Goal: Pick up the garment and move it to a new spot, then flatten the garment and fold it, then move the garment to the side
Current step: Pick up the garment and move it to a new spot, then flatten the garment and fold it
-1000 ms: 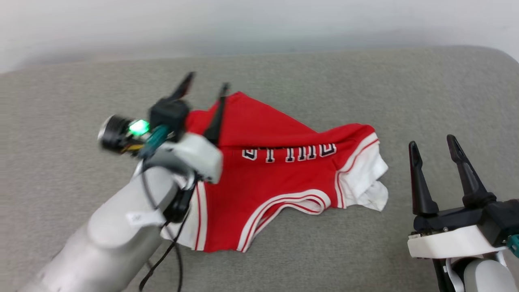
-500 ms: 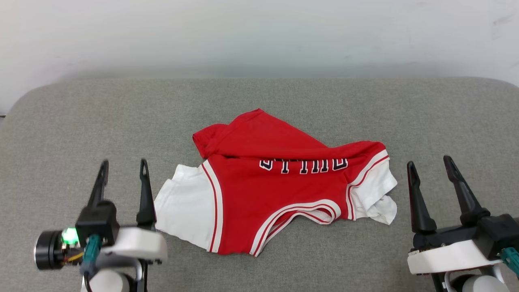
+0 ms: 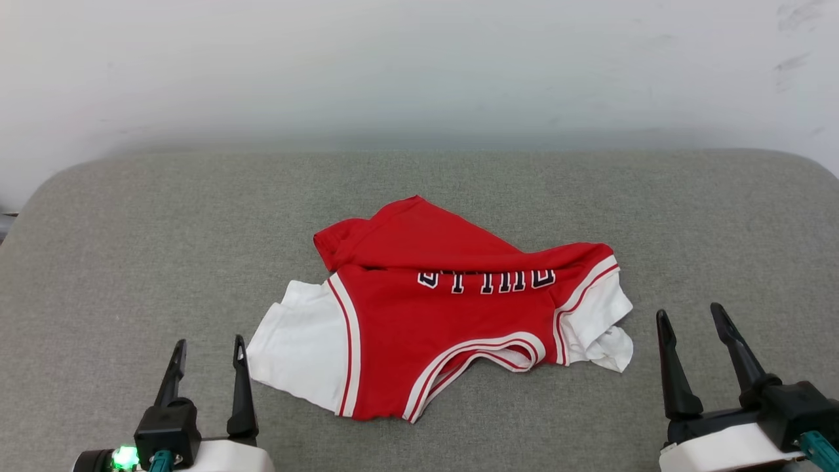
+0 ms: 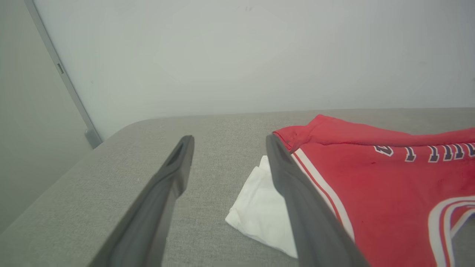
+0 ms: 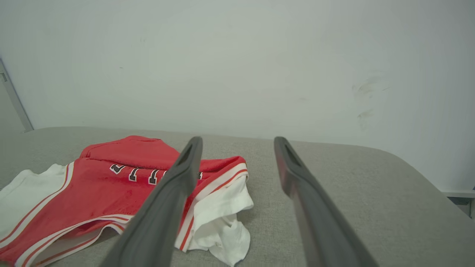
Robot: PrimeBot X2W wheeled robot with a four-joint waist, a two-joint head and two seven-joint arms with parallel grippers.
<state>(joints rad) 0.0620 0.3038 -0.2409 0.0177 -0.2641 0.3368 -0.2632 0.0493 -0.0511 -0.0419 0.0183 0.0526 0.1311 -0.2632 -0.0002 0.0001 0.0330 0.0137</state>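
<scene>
From the head camera I saw the garment [image 3: 426, 314], a red jersey-style T-shirt with white short sleeves and white-and-red striped trim, lying rumpled near the middle of the grey fabric-covered worktop [image 3: 131, 262] with rounded corners. Its red body was folded over along the far edge, so the black white-outlined lettering [image 3: 485, 280] was partly tucked under the fold. One white sleeve [image 3: 295, 347] lay fairly flat towards the left end effector [image 3: 210, 341], and the other sleeve [image 3: 600, 331] was bunched up on the side of the right end effector [image 3: 689, 311].

Both end effectors sat at the near edge, fingers pointing away from me. The left one had its two dark fingers spread and pinching nothing, just beside the flat sleeve without touching it. The right one was spread too and empty, apart from the cloth. A plain pale wall [image 3: 419, 65] stood behind the worktop
</scene>
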